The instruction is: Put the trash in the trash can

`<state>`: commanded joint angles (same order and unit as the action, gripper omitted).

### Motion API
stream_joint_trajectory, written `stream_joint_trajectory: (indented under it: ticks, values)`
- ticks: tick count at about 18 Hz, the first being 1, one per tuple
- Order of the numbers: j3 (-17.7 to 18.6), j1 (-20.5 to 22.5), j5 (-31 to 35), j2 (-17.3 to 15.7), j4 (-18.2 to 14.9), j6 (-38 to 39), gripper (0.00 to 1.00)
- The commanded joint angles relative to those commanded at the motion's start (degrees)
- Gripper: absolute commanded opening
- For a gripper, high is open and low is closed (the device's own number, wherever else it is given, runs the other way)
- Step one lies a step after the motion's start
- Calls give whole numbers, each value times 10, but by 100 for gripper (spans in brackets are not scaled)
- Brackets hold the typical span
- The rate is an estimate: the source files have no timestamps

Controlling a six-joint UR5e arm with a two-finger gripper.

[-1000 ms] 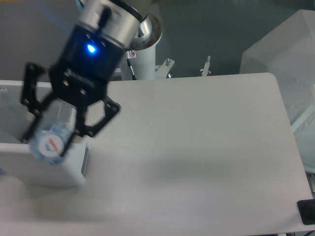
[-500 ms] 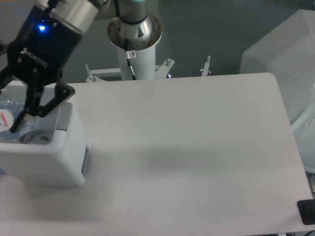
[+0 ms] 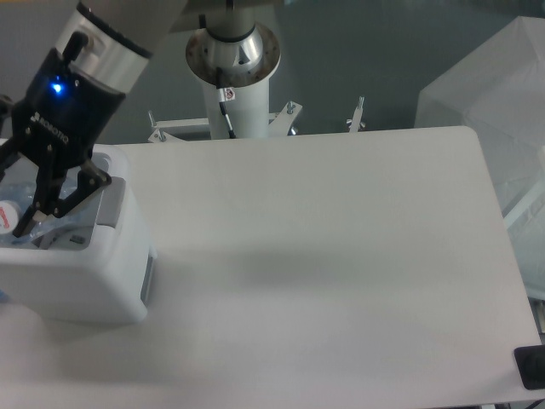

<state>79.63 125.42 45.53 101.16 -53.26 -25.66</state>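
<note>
Lower now than half a second ago, the end effector [image 3: 19, 204] has sunk into the mouth of the bin [image 3: 94, 285], its black fingers pinching the crushed bottle [image 3: 15, 217]. Clear, bluish, crinkled plastic shows between them. Smooth, white, round-rimmed, the bin sits on the pale matte counter [image 3: 341, 256].

Glossy white plastic trash can [image 3: 94, 281]; clear crinkled plastic bottle [image 3: 19, 213]; smooth matt table [image 3: 341, 256].
</note>
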Motion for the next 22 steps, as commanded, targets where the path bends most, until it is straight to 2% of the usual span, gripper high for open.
stream_joint_trajectory:
  ticks: [1,4,9,12,18,22]
  values:
    - [3,-2,1,0,0,-5,74]
    - [11,-2,3,-6,0,-22,99]
    - [50,-1,5,-36,0,-34,100]
    - [59,11,10,-39,-2,-39,100]
    - [59,128,17,-32,-2,-47,100]
    - [69,207,21,-10,-4,-124,100]
